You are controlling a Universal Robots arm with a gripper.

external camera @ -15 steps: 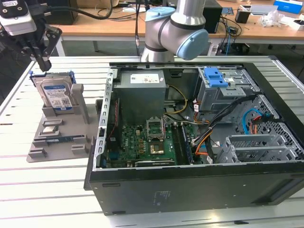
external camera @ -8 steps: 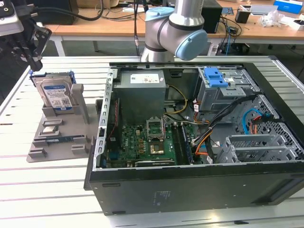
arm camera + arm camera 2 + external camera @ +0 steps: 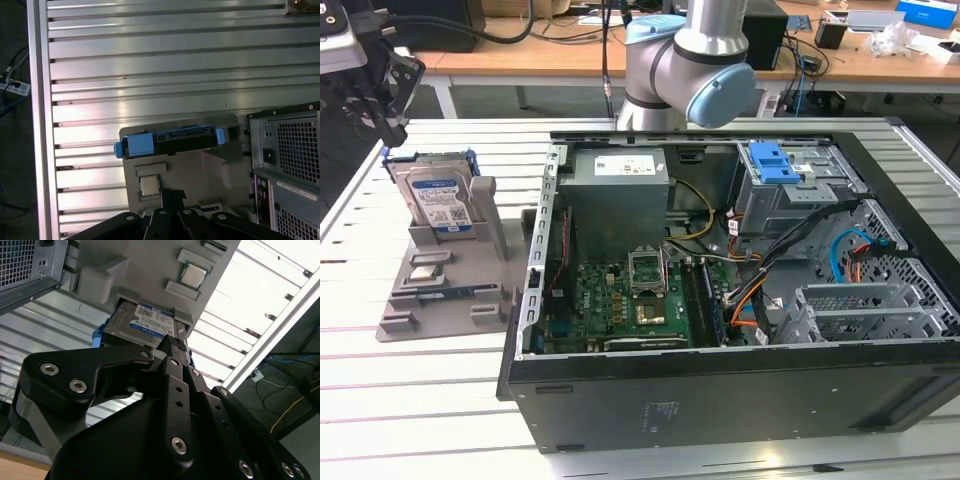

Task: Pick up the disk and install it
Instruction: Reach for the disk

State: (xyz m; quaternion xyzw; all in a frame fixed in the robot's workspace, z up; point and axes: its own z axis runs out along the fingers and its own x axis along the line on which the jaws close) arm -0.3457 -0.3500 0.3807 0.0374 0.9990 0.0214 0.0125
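The tool (image 3: 390,125) is seen at the exterior view's upper left, closed, with nothing held between its black fingers. In both wrist views the fingertips (image 3: 172,344) (image 3: 173,195) are seen pressed together into one narrow end. This end is pointed toward the disk (image 3: 438,200), which lies just below the tool and apart from it, not touched.

The disk is stood upright on its edge in a slot of a grey holder (image 3: 440,290), its blue-and-white label turned to the front in the exterior view. In the first wrist view it is seen edge-on, with its blue rail (image 3: 170,141) uppermost. A small square chip (image 3: 149,185) is set in the holder, near the disk.

The holder is placed on a slatted metal surface (image 3: 420,400). At the exterior view's right of it, an open computer case (image 3: 720,400) is laid on its side. Inside it a grey power supply box (image 3: 617,200) and a metal cage (image 3: 790,200) with a blue latch (image 3: 772,160) are seen.
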